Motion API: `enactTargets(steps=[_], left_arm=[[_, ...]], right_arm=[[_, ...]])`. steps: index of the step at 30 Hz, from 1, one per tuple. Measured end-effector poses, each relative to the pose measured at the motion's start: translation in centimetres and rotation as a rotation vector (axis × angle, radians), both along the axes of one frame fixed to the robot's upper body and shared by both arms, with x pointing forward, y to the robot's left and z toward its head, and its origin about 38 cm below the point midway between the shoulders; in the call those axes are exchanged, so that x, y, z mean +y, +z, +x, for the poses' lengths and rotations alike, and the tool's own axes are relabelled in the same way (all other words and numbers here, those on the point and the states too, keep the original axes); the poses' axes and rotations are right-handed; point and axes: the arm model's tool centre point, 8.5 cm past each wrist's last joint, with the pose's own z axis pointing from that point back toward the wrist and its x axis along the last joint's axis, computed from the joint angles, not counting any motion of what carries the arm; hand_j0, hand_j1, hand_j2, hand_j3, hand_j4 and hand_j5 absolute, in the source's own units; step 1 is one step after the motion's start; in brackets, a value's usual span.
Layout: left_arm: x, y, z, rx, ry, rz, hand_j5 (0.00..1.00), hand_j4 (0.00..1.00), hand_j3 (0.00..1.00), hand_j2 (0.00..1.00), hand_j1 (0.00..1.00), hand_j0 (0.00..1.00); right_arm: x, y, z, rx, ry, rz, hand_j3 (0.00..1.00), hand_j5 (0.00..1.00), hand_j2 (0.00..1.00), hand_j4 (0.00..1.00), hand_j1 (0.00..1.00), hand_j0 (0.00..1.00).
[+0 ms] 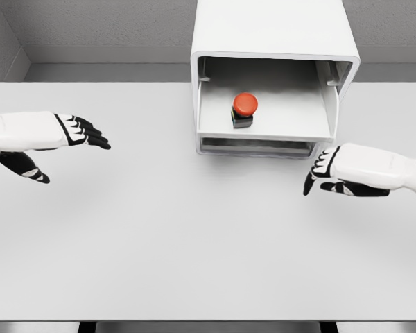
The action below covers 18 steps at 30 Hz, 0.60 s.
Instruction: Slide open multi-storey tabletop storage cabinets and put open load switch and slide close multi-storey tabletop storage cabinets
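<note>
Red button switch (245, 109) sits in our cabinet's (274, 41) open drawer (263, 128) at twelve o'clock; left hand (52, 135) and right hand (353, 168) hover spread, empty.

**A plain test room made on a computer**

This looks like a pretend lab, not a home or a shop. Everything is smooth and clean, like a drawing from a computer. A big white table (194, 236) fills most of the view. Behind it are bare grey walls (90, 24) with nothing hung on them. On the table stands one white cabinet (274, 35) with a drawer (263, 125) pulled out. A red button switch (244, 109) sits in the drawer. Two white robot hands with black fingers reach in over the table, the left hand (52, 132) and the right hand (360, 170).
</note>
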Motion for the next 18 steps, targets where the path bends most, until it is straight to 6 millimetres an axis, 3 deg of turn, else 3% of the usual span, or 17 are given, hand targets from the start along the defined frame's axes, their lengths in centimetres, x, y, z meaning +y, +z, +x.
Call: enactTargets(steps=[3, 9, 18], left_arm=[[-0.1, -0.1, 0.0, -0.001, -0.003, 0.003, 1.0, 1.0, 1.0, 1.0, 1.0, 1.0], [-0.2, -0.3, 0.0, 0.0, -0.005, 0.005, 1.0, 1.0, 1.0, 1.0, 1.0, 1.0], [-0.2, -0.3, 0.0, 0.0, -0.005, 0.007, 1.0, 1.0, 1.0, 1.0, 1.0, 1.0]], right_arm=[[0.3, -0.2, 0.0, 0.005, 0.008, 0.001, 0.52, 0.52, 0.52, 0.52, 0.52, 0.52], [1.7, 2.0, 1.3, -0.058, 0.041, 0.015, 0.53, 0.53, 0.53, 0.53, 0.53, 0.53], [3.6, 3.2, 2.2, -0.1, 0.085, 0.041, 0.54, 0.54, 0.54, 0.54, 0.54, 0.54]])
